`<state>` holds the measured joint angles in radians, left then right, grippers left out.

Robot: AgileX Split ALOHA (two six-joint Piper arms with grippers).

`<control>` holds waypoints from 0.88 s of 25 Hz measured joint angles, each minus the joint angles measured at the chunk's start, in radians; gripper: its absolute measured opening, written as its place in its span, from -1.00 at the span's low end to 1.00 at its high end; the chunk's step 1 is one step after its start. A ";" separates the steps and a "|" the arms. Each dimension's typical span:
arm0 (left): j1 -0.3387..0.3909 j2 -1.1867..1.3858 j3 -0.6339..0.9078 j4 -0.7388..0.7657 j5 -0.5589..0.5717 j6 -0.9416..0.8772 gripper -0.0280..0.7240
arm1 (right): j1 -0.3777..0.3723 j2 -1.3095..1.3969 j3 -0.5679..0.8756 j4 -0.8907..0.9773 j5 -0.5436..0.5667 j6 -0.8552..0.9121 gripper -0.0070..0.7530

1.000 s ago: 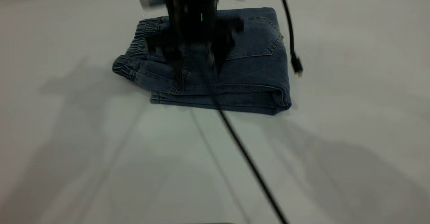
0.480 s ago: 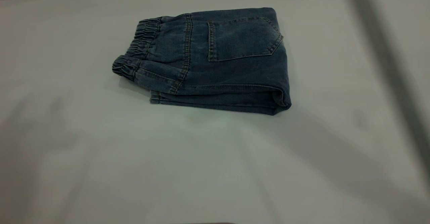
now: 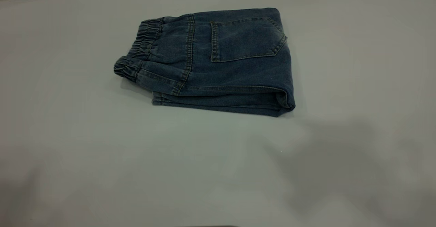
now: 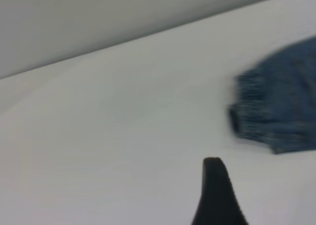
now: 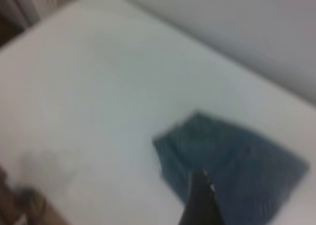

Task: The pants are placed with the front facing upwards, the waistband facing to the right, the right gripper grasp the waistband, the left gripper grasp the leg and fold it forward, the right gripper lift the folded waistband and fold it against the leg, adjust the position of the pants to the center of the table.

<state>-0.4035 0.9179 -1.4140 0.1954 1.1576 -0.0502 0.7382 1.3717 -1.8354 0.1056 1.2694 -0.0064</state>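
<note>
A: The exterior view is dim and even. The desk [image 3: 102, 172] reads grey-white with no glare.

B: Shadows?

A: A broad soft one on the near right of the desk, a fainter one at the near left corner, and a thin dark edge under the pants [image 3: 218, 60]. Stitching there is crisp.

B: And the wrist views?

A: Both brighter and smeared. In the left wrist view the waistband [image 4: 252, 109] is streaked. In the right wrist view everything is out of focus, including the dark finger [image 5: 200, 200].
</note>
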 joint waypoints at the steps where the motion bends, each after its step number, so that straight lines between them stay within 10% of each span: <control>1: 0.000 -0.007 0.011 -0.030 0.000 0.012 0.20 | 0.000 -0.039 0.059 0.000 0.000 0.000 0.28; 22: 0.000 -0.465 0.889 -0.238 -0.015 0.042 0.12 | 0.000 -0.823 1.280 -0.007 -0.180 0.032 0.23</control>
<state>-0.4035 0.4526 -0.5245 -0.0427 1.1422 -0.0086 0.7382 0.5483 -0.5559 0.0983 1.0897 0.0253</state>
